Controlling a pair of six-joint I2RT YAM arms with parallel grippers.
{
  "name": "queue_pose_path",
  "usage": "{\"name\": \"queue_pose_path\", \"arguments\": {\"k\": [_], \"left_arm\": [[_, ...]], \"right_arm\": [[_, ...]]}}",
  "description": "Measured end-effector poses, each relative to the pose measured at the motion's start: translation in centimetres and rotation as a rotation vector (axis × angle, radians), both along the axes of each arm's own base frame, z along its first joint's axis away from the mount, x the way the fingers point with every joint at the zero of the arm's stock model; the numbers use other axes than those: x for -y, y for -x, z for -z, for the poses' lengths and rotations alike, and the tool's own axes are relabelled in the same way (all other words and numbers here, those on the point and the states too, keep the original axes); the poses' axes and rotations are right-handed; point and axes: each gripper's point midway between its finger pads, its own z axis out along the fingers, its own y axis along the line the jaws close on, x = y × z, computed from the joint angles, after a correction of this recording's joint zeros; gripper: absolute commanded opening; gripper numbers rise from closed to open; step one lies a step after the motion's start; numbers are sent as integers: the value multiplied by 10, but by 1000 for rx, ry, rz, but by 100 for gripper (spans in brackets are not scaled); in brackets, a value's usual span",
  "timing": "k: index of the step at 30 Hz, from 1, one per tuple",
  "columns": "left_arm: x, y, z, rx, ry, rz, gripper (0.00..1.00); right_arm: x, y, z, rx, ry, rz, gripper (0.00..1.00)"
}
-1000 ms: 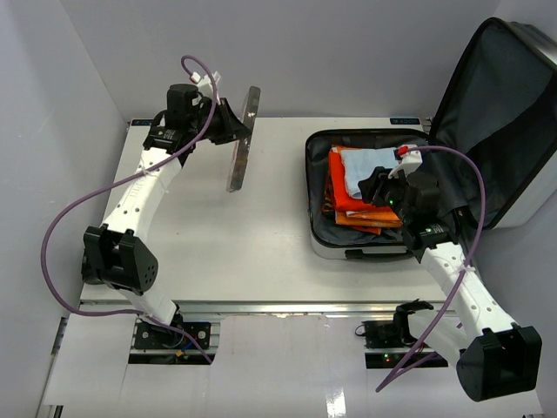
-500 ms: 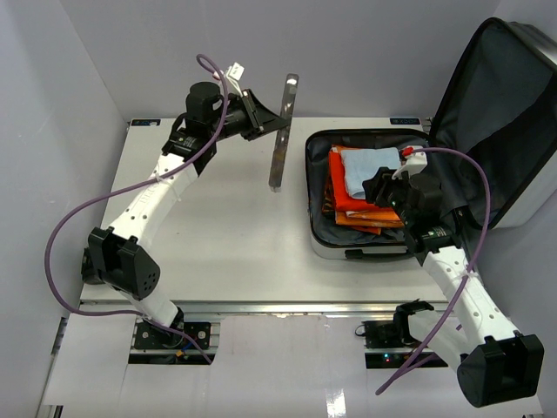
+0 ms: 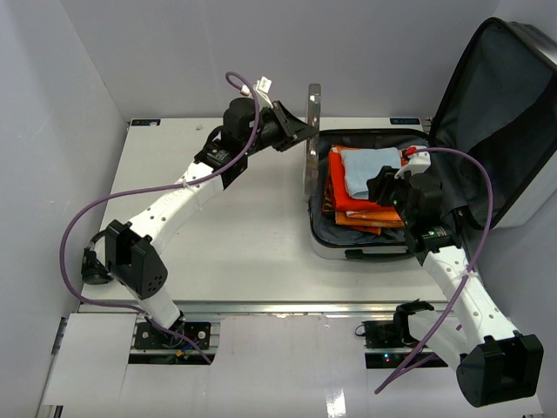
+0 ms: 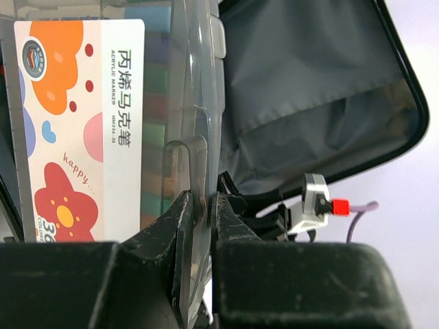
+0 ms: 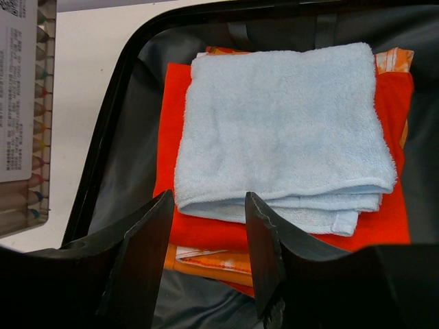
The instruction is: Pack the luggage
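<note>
The luggage (image 3: 324, 235) lies open at the right of the table, its lid (image 3: 500, 122) standing up; it shows too in the left wrist view (image 4: 309, 89) and the right wrist view (image 5: 116, 103). Inside lie folded orange clothes (image 3: 352, 207) with a light blue towel (image 3: 365, 174) on top (image 5: 288, 130). My left gripper (image 3: 300, 132) is shut on the handle of a flat clear marker case (image 3: 312, 131) with a flower label (image 4: 75, 130), held on edge above the suitcase's left rim. My right gripper (image 3: 380, 187) is open and empty just above the clothes (image 5: 209, 205).
The marker case also shows at the left of the right wrist view (image 5: 24, 116). The white table (image 3: 218, 226) stretches left of the suitcase. Grey walls close in the back and sides. Purple cables loop off both arms.
My left arm has swung the marker case to the right, from the back middle of the table to the suitcase's left rim. The right arm has barely moved.
</note>
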Motion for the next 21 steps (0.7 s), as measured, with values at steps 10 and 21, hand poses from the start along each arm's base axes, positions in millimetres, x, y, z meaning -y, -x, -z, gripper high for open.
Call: {"name": "queue_pose_path", "arguments": {"k": [10,21], "left_arm": [[29,-31,42,-65,69,-52,0],[41,-39,47,-73,141,-56,0]], "right_arm": [[7,-2,-1,3,4,29,52],[7,-2,-1,3,4,31,52]]}}
